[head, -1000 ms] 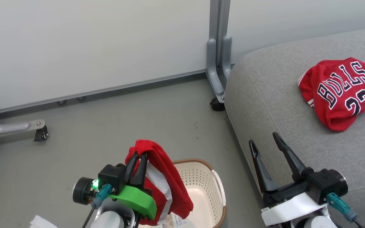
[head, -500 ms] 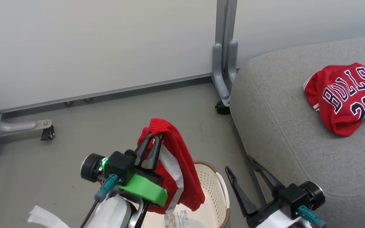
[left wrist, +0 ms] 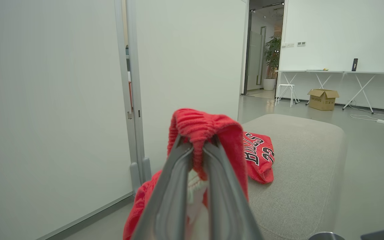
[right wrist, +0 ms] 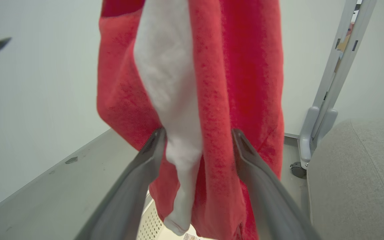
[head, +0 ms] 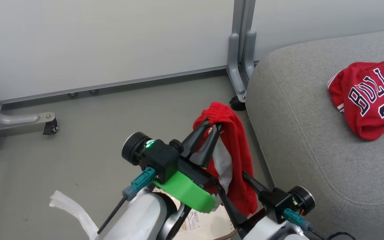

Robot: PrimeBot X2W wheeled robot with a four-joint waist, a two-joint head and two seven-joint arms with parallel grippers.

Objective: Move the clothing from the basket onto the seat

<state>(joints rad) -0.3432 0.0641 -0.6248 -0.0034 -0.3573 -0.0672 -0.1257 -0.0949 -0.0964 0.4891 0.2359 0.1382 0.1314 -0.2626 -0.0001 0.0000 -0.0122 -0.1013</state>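
The red striped piece (head: 237,146) hangs from your left gripper (head: 213,125), which is clamped on its ribbed waistband, above the basket (right wrist: 151,220) and just beside the seat (head: 305,140). Your right gripper (right wrist: 197,133) stands with its fingers apart, one on either side of the dangling cloth, not closed on it. The lettered jersey (head: 368,100) already lies crumpled on the grey cushion, so the job looks about half done: this piece is left to carry across and release. What little of the basket shows holds no other garment. Below, a grey floor (head: 88,140); behind, white partition panels (head: 112,40); beyond the seat, an open room with a cardboard box (left wrist: 323,99).
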